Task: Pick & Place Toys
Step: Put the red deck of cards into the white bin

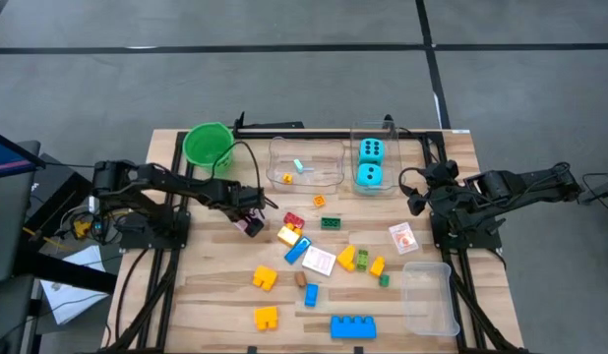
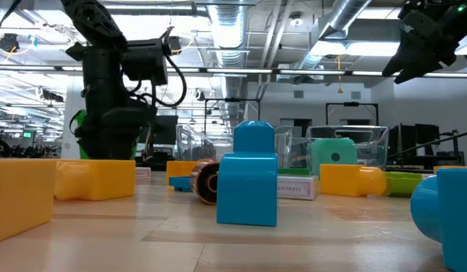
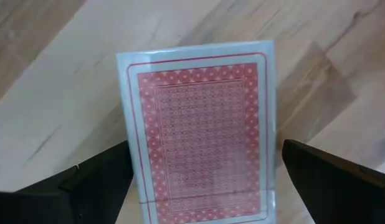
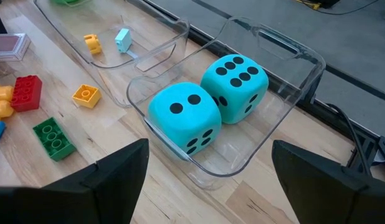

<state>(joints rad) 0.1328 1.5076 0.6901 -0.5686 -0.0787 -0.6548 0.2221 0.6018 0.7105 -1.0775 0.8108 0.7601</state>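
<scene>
Here the left gripper [image 1: 253, 222] sits left of centre in the high view, its fingers spread wide to either side of a red-backed card deck [image 3: 202, 127] that fills the middle of the left wrist view, lying flat on the wooden table [image 1: 215, 295]. Nothing is clamped yet. The deck looks light, stiff along its edges and glossy, so probably slippery; the long edges seem the sensible place to pinch, low and square, since a flat face offers the fingers nothing. The right gripper [image 1: 418, 203] waits at centre right, fingers apart and empty, near the clear tub [image 4: 286, 118] holding two cyan dice [image 4: 208, 102]. Loose building blocks [image 1: 355, 325] lie scattered across the lower middle.
</scene>
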